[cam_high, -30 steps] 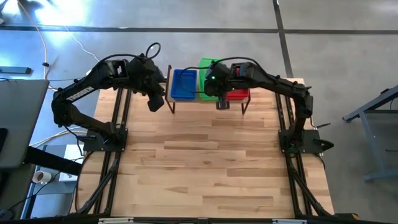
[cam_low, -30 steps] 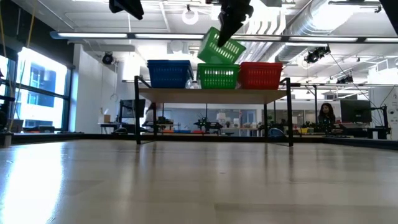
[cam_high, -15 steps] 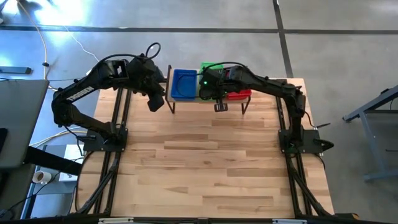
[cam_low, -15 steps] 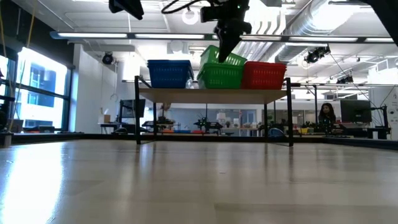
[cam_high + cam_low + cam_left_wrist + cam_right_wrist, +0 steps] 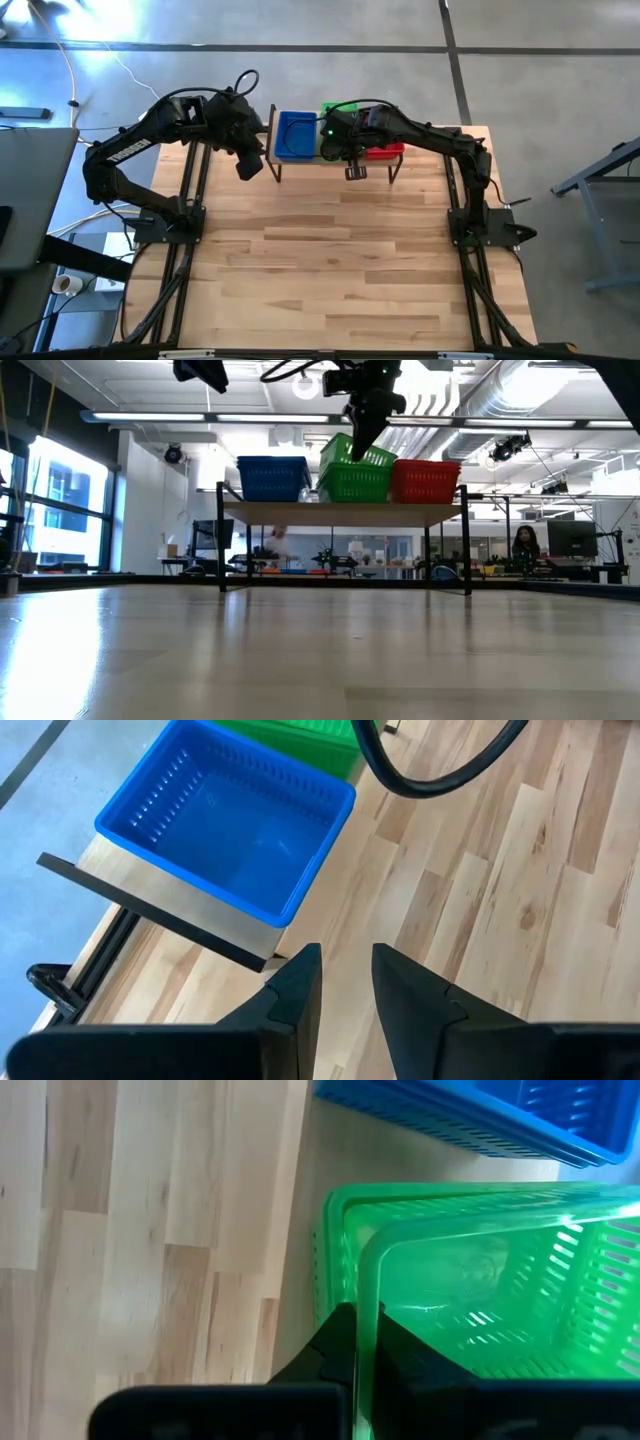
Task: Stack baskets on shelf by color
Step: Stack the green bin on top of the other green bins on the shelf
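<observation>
On the shelf (image 5: 340, 513) at the table's far edge stand a blue basket (image 5: 272, 478), a green basket (image 5: 350, 484) and a red basket (image 5: 424, 480), each on its bottom. A second green basket (image 5: 362, 456) sits tilted in the top of the lower green one, with my right gripper (image 5: 358, 444) shut on it. My left gripper (image 5: 345, 982) hangs open in the air just off the shelf's left near corner, in front of the blue basket (image 5: 230, 835), with nothing between its fingers. My right gripper pinches the upper green basket's rim and wall (image 5: 368, 1305) at its near side, one finger outside and one inside the basket. The fingers slant down from above and from the near side. The basket is tilted, its lower part inside the lower green basket (image 5: 335, 1245).
The shelf's thin black legs (image 5: 222, 550) stand on the wooden tabletop (image 5: 330, 260). The red basket (image 5: 383, 152) is close on the right of the green pair, the blue basket (image 5: 295, 135) close on its left. Both arms reach over the far edge.
My right gripper has gone down toward the shelf with the upper green basket, staying shut. The basket hung tilted above the lower green one and now sits partly inside it, less tilted. In the last half second it has kept still.
</observation>
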Robot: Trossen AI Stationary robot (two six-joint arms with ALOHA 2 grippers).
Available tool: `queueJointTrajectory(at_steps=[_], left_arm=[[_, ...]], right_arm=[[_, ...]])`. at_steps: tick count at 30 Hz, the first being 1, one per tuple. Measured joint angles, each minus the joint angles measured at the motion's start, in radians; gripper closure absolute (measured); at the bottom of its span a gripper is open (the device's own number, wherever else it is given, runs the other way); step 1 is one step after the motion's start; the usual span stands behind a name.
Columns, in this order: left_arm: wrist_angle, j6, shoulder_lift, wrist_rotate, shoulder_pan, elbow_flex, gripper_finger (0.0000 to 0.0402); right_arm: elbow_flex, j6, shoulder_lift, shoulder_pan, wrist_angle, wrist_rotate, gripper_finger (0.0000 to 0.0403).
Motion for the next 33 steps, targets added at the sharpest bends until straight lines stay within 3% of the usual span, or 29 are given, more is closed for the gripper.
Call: queueJointTrajectory(at_steps=[4,15,21,25,33], left_arm=[[0.0,0.0,0.0,0.0,0.0,0.0,0.0319],[-0.008,0.0,0.0,0.0,0.0,0.0,0.0319],[-0.008,0.0,0.0,0.0,0.0,0.0,0.0319],[-0.008,0.0,0.0,0.0,0.0,0.0,0.0319],[-0.007,0.0,0.0,0.0,0.0,0.0,0.0319]], right_arm=[[0.0,0.004,0.0,0.0,-0.001,0.0,0.0392],[0.011,0.008,0.001,0.001,-0.01,0.056,0.0308],[0.113,0.034,0.001,0.001,-0.066,0.011,0.0306],[0.165,0.051,-0.001,-0.001,-0.121,-0.085,0.0306],[0.13,0.053,0.004,-0.004,-0.143,-0.123,0.0306]])
